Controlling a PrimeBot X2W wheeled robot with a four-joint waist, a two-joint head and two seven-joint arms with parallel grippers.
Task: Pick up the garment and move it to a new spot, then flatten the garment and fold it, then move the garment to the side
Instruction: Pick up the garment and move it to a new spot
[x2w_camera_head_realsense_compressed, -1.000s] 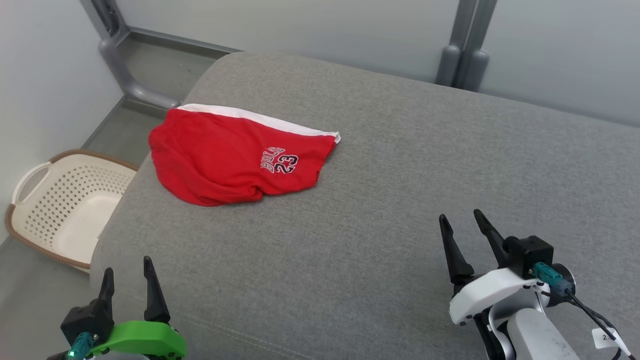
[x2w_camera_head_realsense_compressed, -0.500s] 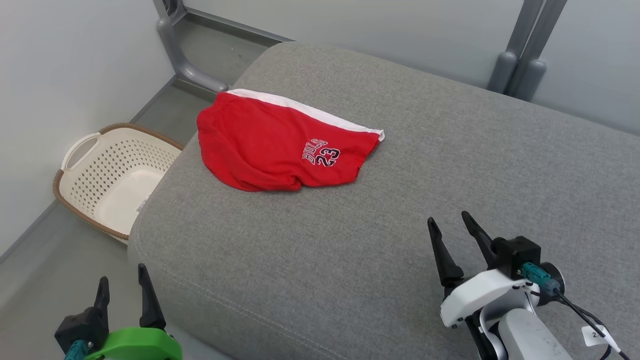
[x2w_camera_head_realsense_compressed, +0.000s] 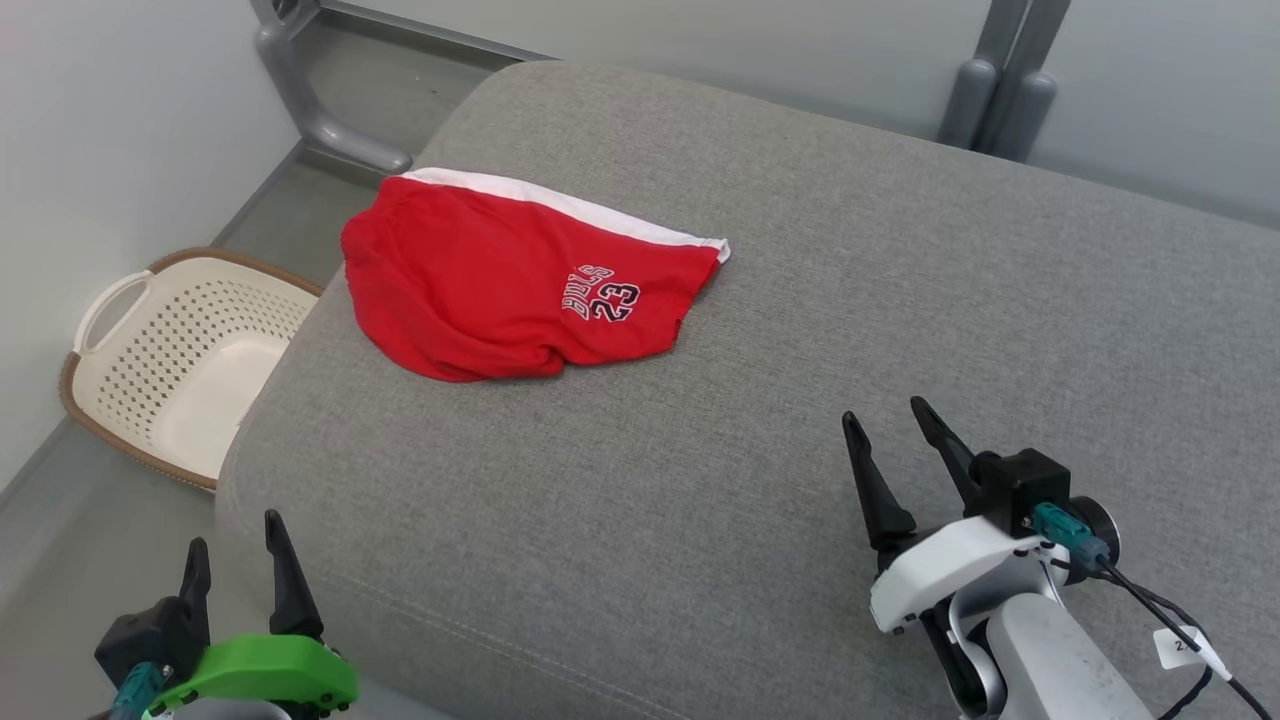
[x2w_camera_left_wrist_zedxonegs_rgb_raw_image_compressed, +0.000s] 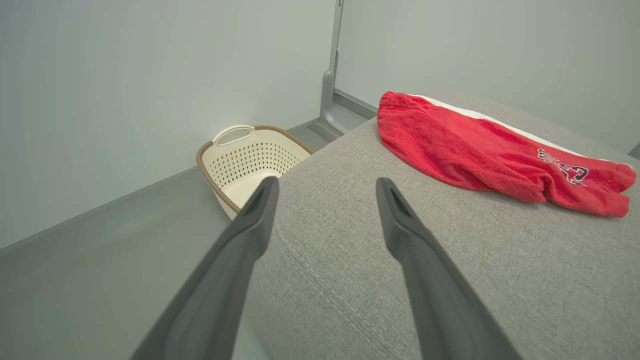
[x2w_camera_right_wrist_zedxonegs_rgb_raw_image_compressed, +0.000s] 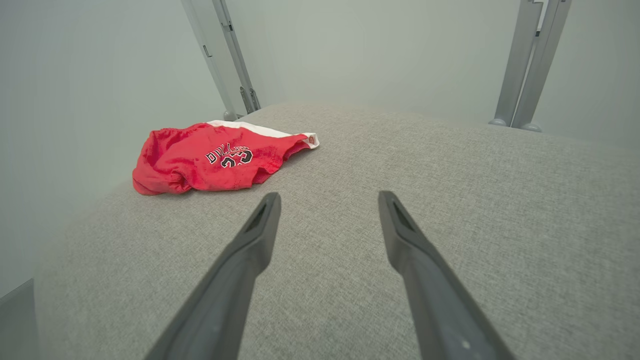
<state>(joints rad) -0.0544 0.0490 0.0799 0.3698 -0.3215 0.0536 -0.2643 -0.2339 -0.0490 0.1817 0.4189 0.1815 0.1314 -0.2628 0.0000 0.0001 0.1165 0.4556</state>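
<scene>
A pair of red shorts (x2w_camera_head_realsense_compressed: 500, 290) with a white side stripe and a "23" print lies folded over near the far left corner of a grey cushion (x2w_camera_head_realsense_compressed: 800, 350). The same shorts (x2w_camera_left_wrist_zedxonegs_rgb_raw_image_compressed: 480, 150) appear at the upper right of the left wrist view and as red shorts (x2w_camera_right_wrist_zedxonegs_rgb_raw_image_compressed: 210, 160) left of centre in the right wrist view. My left gripper (x2w_camera_head_realsense_compressed: 235, 545) hovers open past the cushion's near left corner, well short of the shorts. Over the cushion's near right part, my right gripper (x2w_camera_head_realsense_compressed: 888, 425) is open with nothing between its fingers.
A cream perforated laundry basket (x2w_camera_head_realsense_compressed: 170, 350) with a brown rim stands on the floor left of the cushion, also seen as the basket (x2w_camera_left_wrist_zedxonegs_rgb_raw_image_compressed: 250, 155). Grey metal posts (x2w_camera_head_realsense_compressed: 1000, 90) rise behind the cushion, and another post (x2w_camera_head_realsense_compressed: 310, 100) stands at the back left by the wall.
The camera has swung, shifting the whole scene sideways between frames. The shorts lie as before on the cushion, and both grippers keep the same open pose.
</scene>
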